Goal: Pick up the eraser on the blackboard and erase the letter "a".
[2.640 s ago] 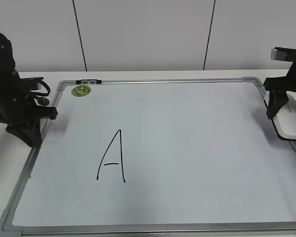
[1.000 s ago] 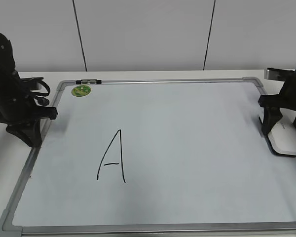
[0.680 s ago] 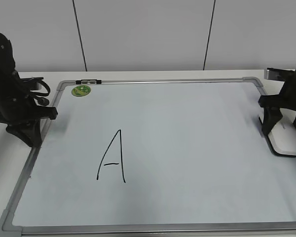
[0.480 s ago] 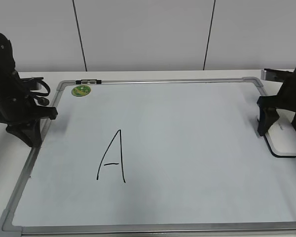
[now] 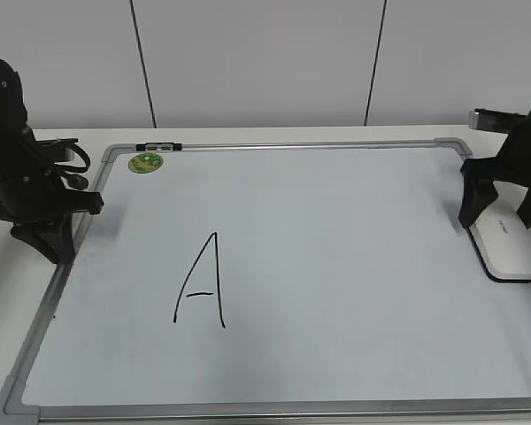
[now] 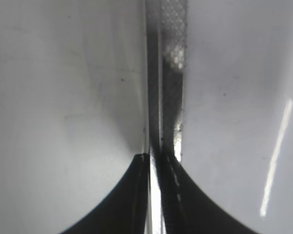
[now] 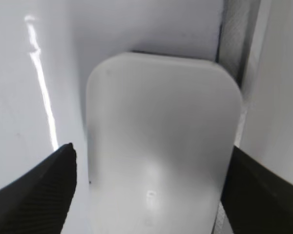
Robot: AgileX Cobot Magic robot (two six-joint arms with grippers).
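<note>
We see the blackboard (image 5: 336, 248) lying flat on the white desk (image 5: 248, 133), its silver-grey frame filling most of the surface from the left edge to the right edge. The eraser (image 5: 506, 246) rests on the board close to the desk's right edge, partly on the frame on that side and partly over the white surface. The right pincer (image 5: 504, 205) stands over the eraser's far end with its fingers spread wide; in the right wrist view we see the eraser (image 7: 161, 146) between the two dark fingertips (image 7: 36, 195), with a gap on each side, so the pincer is open and grips nothing. The left pincer (image 5: 44, 239) sits at the desk's left edge, over the board's left frame rail; in the left wrist view its two dark fingers (image 6: 122, 200) meet with only a thin bright sliver between them, so we take it as closed and empty, with the frame rail (image 6: 168, 73) running straight away beneath it. On the board, left of the middle and toward the near edge, stands a large black capital "A" (image 5: 201, 282) with a crossbar. A round green magnet (image 5: 145, 162) lies near the board's far left corner. We cannot find a small lowercase letter anywhere on the board.
</note>
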